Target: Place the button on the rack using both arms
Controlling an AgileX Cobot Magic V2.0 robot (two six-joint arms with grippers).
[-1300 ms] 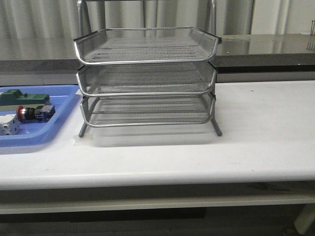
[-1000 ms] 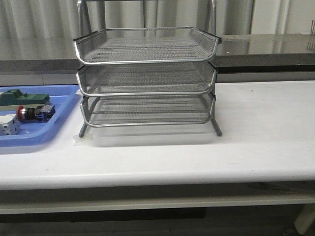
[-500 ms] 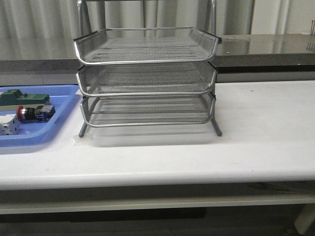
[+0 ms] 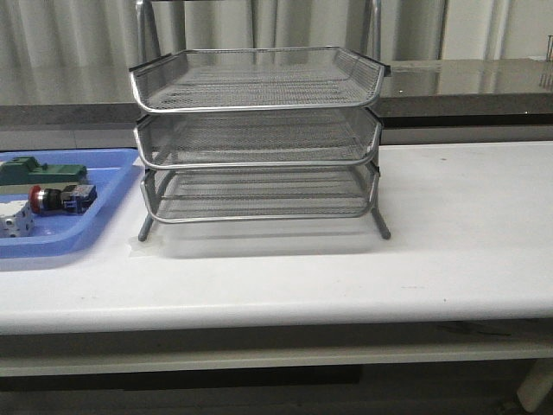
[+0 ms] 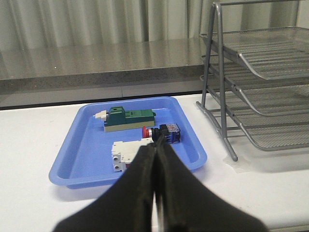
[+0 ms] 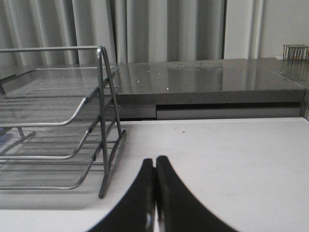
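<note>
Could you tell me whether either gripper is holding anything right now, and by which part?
Nothing is held: the left gripper and right gripper are both shut empty; the button lies in the blue tray.

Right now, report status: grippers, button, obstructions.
Left gripper shut, empty; right gripper shut, empty. Button lying in blue tray, between green block and white cube. Rack tiers bare, nothing blocking.

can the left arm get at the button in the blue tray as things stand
Probably yes. The button lies uncovered in the blue tray, straight ahead of the left gripper, with a white block close beside it. The fingers are shut and must open first.
</note>
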